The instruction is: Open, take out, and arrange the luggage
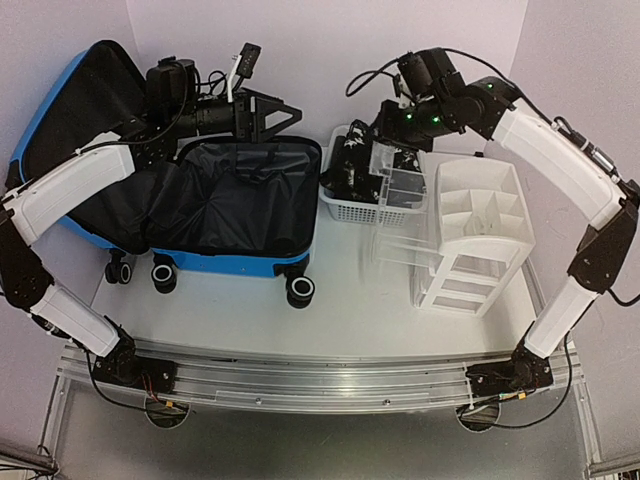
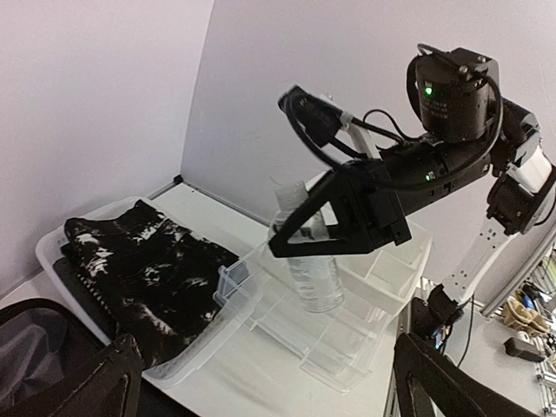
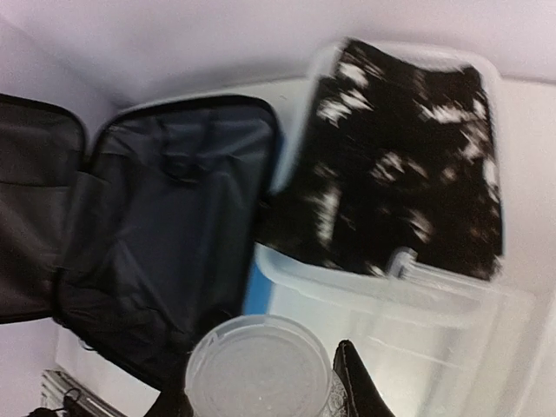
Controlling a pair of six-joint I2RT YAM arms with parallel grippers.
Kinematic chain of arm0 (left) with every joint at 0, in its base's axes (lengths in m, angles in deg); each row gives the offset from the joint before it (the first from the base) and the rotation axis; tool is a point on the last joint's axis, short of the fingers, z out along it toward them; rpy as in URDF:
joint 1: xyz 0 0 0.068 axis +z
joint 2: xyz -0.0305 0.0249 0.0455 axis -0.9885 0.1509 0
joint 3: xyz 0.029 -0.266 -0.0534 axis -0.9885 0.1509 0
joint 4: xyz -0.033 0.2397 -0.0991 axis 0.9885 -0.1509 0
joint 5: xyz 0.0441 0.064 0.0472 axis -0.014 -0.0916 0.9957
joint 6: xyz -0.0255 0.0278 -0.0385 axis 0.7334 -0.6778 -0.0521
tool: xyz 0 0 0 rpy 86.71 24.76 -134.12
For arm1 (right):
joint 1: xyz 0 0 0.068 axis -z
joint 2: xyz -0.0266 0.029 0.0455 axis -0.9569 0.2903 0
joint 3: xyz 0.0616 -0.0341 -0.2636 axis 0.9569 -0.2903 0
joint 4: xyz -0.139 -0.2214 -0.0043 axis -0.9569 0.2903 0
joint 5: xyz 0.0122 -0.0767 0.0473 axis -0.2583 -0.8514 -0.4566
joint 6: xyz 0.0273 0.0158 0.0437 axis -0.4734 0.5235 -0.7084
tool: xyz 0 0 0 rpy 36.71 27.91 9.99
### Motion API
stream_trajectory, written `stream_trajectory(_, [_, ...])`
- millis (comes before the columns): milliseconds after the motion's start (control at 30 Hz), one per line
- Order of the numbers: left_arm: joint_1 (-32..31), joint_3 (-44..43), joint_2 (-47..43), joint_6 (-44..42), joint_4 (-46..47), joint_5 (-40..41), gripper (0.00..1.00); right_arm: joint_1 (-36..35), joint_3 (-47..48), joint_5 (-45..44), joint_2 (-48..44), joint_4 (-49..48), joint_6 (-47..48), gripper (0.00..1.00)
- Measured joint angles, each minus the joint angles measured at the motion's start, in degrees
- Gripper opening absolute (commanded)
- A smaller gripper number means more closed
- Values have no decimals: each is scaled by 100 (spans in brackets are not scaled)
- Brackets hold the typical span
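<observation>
Overhead, white table (image 1: pixel 350 300), lilac walls (image 1: pixel 300 40); L pincer (image 2: pixel 265 387) wide open, empty; R pincer (image 2: pixel 334 230) tight on clear bottle (image 2: pixel 314 274).

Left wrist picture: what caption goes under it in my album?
Right claw holds a clear bottle at the clear rack, next to spotty black cloth in a white basket.
</observation>
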Motion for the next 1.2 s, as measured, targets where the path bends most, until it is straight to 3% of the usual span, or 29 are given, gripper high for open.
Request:
stream_trajectory(233, [36,301,-161,-109,-178,418,100,186,-739,-356,-64,1332,-1047,6])
stream_trajectory(467, [35,729,-312,34,-572,1367,99,321,-955,-199,111,1579,-1554,18])
stream_trajectory(733, [37,1309,-404,60,-1511,2483,98,452,-994,8,484,1568,-1630,24])
stream_trajectory(1000, [37,1487,-271,-382,-1984,2189,97,484,-1012,196,518,1562,-1612,43])
stream_trajectory(1200, [36,1562,4,-1069,-2350,1723,97,488,-1012,258,548,1560,-1584,49])
